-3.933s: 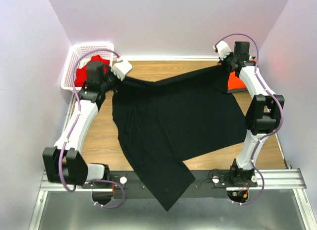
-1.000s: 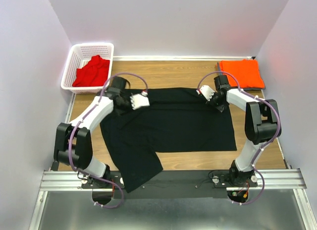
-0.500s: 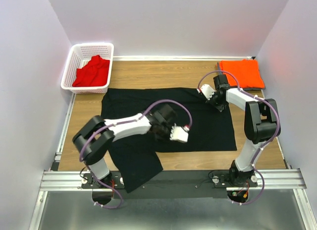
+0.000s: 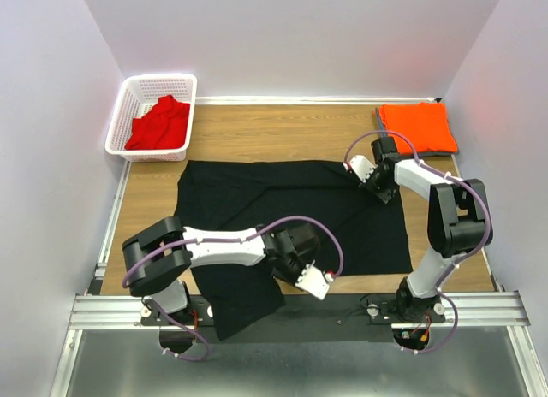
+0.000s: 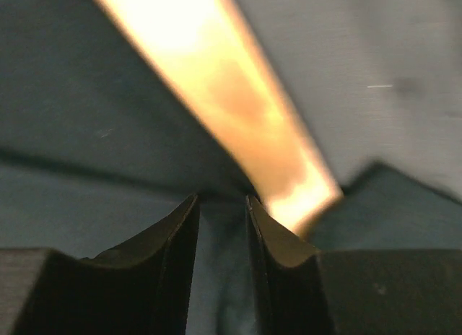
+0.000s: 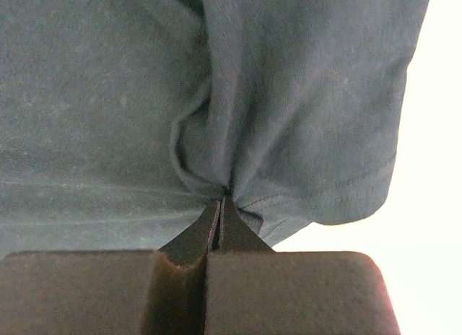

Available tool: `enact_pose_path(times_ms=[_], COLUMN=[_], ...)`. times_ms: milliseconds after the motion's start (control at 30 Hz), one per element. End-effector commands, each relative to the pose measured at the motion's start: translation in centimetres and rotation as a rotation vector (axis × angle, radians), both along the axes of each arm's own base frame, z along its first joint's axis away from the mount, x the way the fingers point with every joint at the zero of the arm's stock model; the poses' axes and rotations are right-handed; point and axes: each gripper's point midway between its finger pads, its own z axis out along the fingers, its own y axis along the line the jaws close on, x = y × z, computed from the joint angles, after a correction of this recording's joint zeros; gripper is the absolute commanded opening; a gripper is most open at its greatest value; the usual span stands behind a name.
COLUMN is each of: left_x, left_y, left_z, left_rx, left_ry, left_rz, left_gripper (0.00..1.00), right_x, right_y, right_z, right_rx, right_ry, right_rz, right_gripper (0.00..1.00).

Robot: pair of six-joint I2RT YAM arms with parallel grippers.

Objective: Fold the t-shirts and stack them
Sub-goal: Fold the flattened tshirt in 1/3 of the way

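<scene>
The black t-shirt (image 4: 282, 200) lay spread flat in the middle of the tabletop (image 4: 282, 132). Its long axis ran from the left side of the tabletop to the right side, and one flap hung over the near edge of the tabletop, on the left. Where its collar pointed I cannot tell.

The left hand (image 5: 220, 199) was at the shirt's near hem, close to the near edge of the tabletop. Its fingers stood a little apart, their tips at a fold of the cloth. The right hand (image 6: 220, 199) was pressed together on a bunch of the same shirt, at its far right corner.

The orange t-shirt (image 4: 417, 127) lay folded at the far right corner of the tabletop. The red t-shirt (image 4: 158, 123) lay crumpled in the white basket (image 4: 163, 76) at the far left corner of the tabletop.
</scene>
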Motion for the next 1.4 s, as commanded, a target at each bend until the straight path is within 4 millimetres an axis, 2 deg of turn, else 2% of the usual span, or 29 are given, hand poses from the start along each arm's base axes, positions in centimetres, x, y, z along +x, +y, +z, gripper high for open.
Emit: enact_pose_path(times_ms=[0,100,167,200,233,267,300,333,400,433,500,567,600,667,700,733,833,933,1033,1167,1300,1333,1367], left_x=[-4.9,-5.6,-4.9,-4.1,-1.9,-0.5,1.9,5.2,8.7,11.7,14.5,16.8,18.7,20.3,21.6,22.2,23.7,23.2,21.1,18.2,17.7,18.0,18.1], left_y=[2.5,2.4,2.2,1.3,1.4,1.3,0.6,1.6,2.7,4.5,6.4,8.7,11.0,13.1,15.2,16.0,19.4,21.4,21.8,22.7,23.8,23.9,23.9], left_z=[0.2,1.1,2.6,4.1,5.8,7.2,9.7,10.9,13.0,13.5,13.9,13.3,13.1,11.6,11.1,10.7,9.1,7.3,5.9,3.9,2.3,2.0,1.9], left_rx=[0.08,0.073,0.03,-0.013,-0.062,-0.098,-0.164,-0.195,-0.23,-0.238,-0.246,-0.236,-0.229,-0.185,-0.169,-0.162,-0.129,-0.071,-0.015,0.06,0.109,0.115,0.112], left_ry=[0.138,0.165,0.151,0.143,0.156,0.166,0.151,0.136,0.092,0.029,-0.034,-0.053,-0.062,-0.046,-0.043,-0.038,-0.015,0.019,0.081,0.145,0.129,0.118,0.117], left_rz=[-0.077,-0.073,-0.05,-0.024,0.052,0.092,0.139,0.228,0.318,0.406,0.491,0.566,0.647,0.72,0.795,0.824,0.929,0.966,0.94,0.946,0.992,1.002,1.018], left_gripper=[0.4,0.4,0.43,0.45,0.46,0.48,0.49,0.49,0.49,0.49,0.49,0.49,0.5,0.49,0.49,0.49,0.5,0.5,0.5,0.58,0.69,0.75,0.76], right_x=[-4.9,-4.6,-4.1,-3.3,-3.1,-2.7,-2.2,-1.1,-0.2,0.6,1.3,2.1,3.2,4.1,5.1,5.5,6.8,6.8,6.4,6.2,6.2,6.1,6.1], right_y=[-0.1,-0.4,-0.9,-1.1,-1.4,-1.5,-1.2,-1.4,-1.4,-1.5,-1.6,-1.9,-2.0,-2.5,-2.7,-3.0,-3.2,-3.3,-3.3,-3.2,-3.1,-3.1,-3.1], right_z=[-0.5,1.0,1.7,2.4,2.6,2.6,2.7,3.3,3.4,3.2,2.8,2.1,2.7,2.6,3.2,3.3,4.2,4.6,4.8,5.0,5.0,4.9,5.0], right_rx=[0.023,0.022,0.023,0.027,0.029,0.037,0.062,0.075,0.092,0.093,0.089,0.088,0.088,0.09,0.09,0.088,0.086,0.08,0.078,0.083,0.093,0.093,0.091], right_ry=[0.162,0.137,0.125,0.104,0.104,0.107,0.105,0.083,0.084,0.085,0.093,0.103,0.077,0.071,0.047,0.04,0.006,-0.002,-0.001,-0.002,-0.001,0.002,0.0], right_rz=[-0.015,-0.013,-0.016,-0.017,-0.032,-0.037,-0.041,-0.061,-0.077,-0.086,-0.087,-0.099,-0.104,-0.121,-0.126,-0.136,-0.138,-0.128,-0.123,-0.122,-0.119,-0.119,-0.12], right_gripper=[0.01,0.01,0.01,0.01,0.01,0.01,0.01,0.01,0.01,0.01,0.01,0.01,0.01,0.0,0.01,0.01,0.01,0.01,0.01,0.0,0.01,0.01,0.01])
